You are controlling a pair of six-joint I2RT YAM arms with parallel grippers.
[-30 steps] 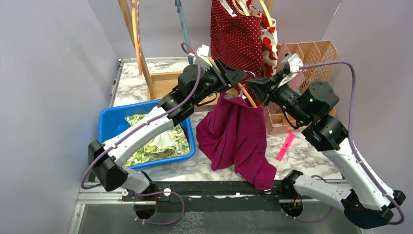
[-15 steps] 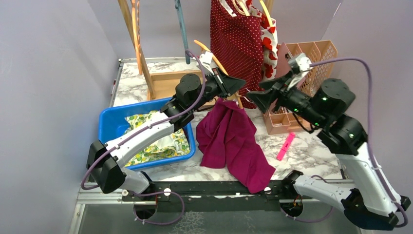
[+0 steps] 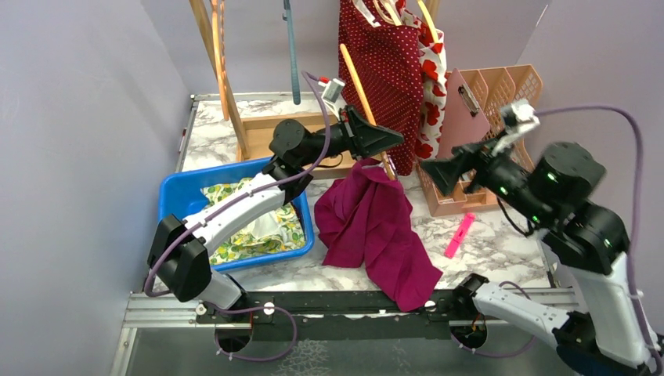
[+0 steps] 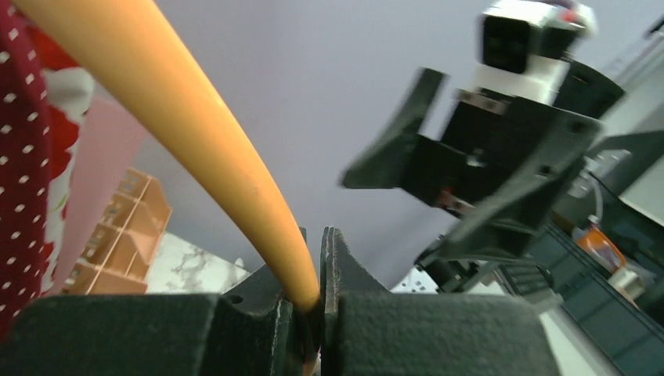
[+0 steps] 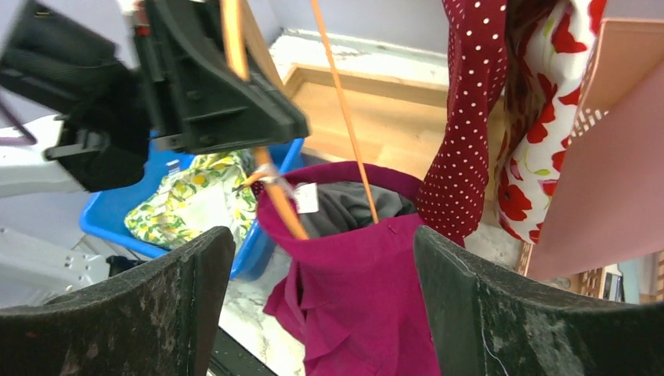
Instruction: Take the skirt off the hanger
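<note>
From above, my left jaws are pinched shut on the orange hanger at mid-scene. The magenta skirt hangs from its lower end and slumps onto the tabletop. My right jaws stand wide and empty, just right of the skirt.

My left wrist shows only the hanger's rod clamped tight.

My right wrist shows the waistband looped round the hanger's arm. The cloth looks light and limp, so I judge it will sag. I'd pinch the waistband edge beside the rod.

Left end effector pinches the orange hanger, magenta skirt apparently hanging from its lower end
</note>
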